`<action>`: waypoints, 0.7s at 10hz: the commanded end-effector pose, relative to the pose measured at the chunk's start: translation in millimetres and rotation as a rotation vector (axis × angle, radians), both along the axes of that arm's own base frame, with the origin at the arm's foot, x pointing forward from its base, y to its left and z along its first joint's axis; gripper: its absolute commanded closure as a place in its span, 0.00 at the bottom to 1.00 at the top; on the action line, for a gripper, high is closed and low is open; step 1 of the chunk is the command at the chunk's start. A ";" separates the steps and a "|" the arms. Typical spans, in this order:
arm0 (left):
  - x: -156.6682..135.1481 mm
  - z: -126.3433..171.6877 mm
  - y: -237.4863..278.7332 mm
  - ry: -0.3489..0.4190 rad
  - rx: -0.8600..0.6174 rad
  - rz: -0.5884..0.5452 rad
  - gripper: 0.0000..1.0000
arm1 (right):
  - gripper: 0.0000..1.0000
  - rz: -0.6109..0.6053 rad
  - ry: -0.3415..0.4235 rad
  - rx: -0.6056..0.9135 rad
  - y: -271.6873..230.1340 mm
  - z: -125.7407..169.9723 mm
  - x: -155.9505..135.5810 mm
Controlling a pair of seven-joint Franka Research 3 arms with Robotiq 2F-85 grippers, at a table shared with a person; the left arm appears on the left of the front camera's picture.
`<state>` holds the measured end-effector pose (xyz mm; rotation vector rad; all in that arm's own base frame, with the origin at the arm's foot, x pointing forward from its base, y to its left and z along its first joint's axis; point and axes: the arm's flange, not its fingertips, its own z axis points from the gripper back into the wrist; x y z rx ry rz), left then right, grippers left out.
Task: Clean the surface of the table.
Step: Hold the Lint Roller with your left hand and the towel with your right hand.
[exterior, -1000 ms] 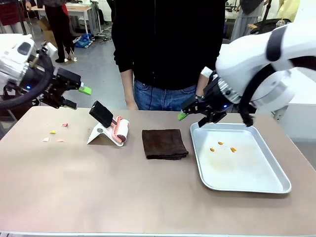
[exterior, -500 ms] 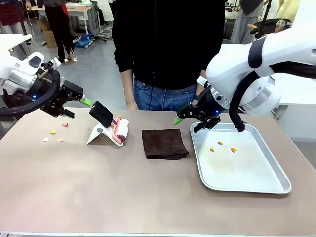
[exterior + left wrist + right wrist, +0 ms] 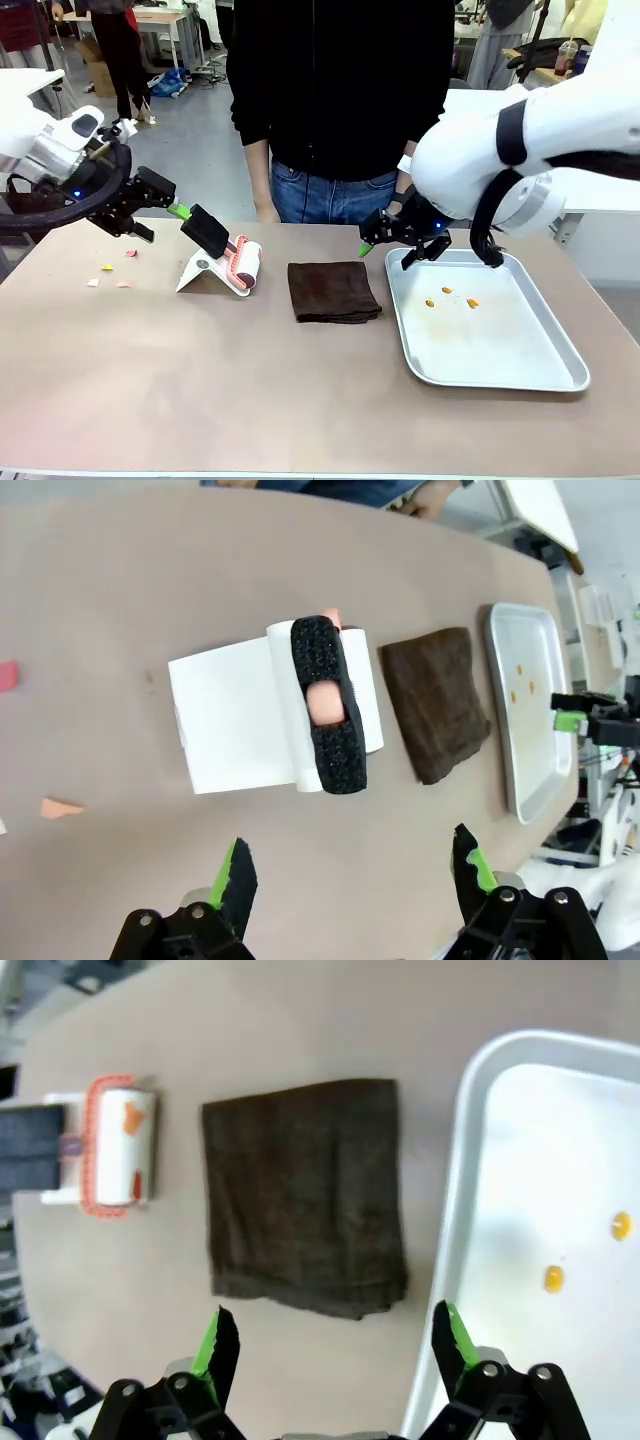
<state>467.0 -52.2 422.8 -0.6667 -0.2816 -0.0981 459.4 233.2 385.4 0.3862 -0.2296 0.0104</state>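
The counter is rigid and smooth; the roller is probably best grabbed by its black handle. Left gripper and right gripper fingers are spread, empty.

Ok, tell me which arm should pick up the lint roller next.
Left. Its open jaws hover beside the roller, the handle lined up between them in its wrist view. The right arm is across the cloth, at the tray corner.
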 end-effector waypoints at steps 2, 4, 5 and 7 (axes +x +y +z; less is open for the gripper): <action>23.5 4.8 -9.6 0.063 0.021 -0.002 0.00 | 0.00 -0.106 0.066 -0.122 35.4 -5.7 34.5; 35.9 -0.1 -12.4 0.100 0.027 0.016 0.00 | 0.00 -0.188 0.098 -0.226 49.6 -19.9 53.4; 42.5 -2.5 -14.1 0.117 0.035 0.029 0.00 | 0.00 -0.162 0.104 -0.240 57.6 -22.7 57.8; 53.2 -7.5 -20.2 0.131 0.032 0.047 0.00 | 0.00 -0.143 0.127 -0.272 73.6 -36.3 67.1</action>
